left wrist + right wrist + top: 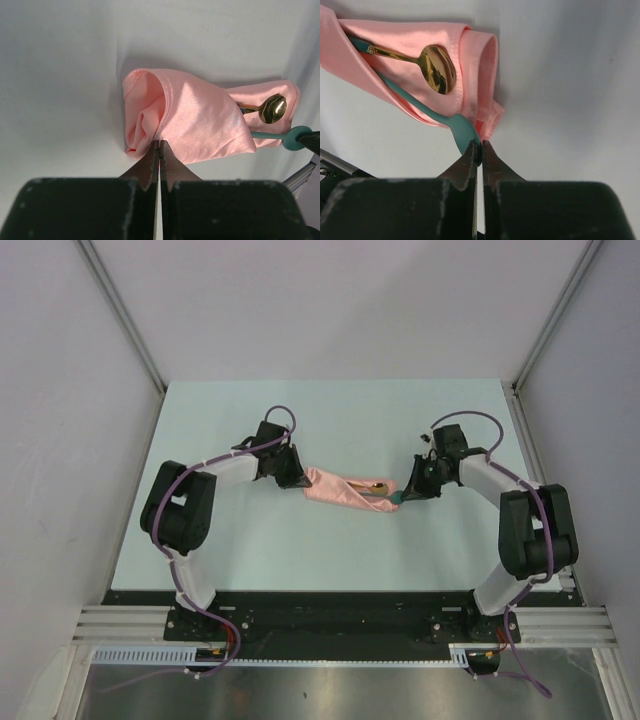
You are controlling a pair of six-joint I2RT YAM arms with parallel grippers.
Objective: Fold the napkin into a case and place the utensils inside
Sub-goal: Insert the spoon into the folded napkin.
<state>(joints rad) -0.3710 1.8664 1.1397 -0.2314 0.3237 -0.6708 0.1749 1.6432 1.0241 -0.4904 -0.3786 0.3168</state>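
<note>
The salmon-pink napkin (335, 489) lies mid-table as a narrow folded case (195, 120), open toward the right. Two utensils stick out of that end. The golden-bowled spoon (439, 69) rests on the cloth with its handle tucked inside. The teal spoon (462, 129) lies along the near edge, its handle under the fold. My left gripper (159, 143) is shut on the case's bunched left end (312, 480). My right gripper (481, 145) is shut on the rim of the teal spoon's bowl (395, 502), right beside the napkin's corner (487, 120).
The pale table (330, 420) is bounded by white walls on three sides. The arms' bases and a black rail (330, 615) sit at the near edge. In the left wrist view, the right gripper's dark tip (311, 140) shows at the right edge.
</note>
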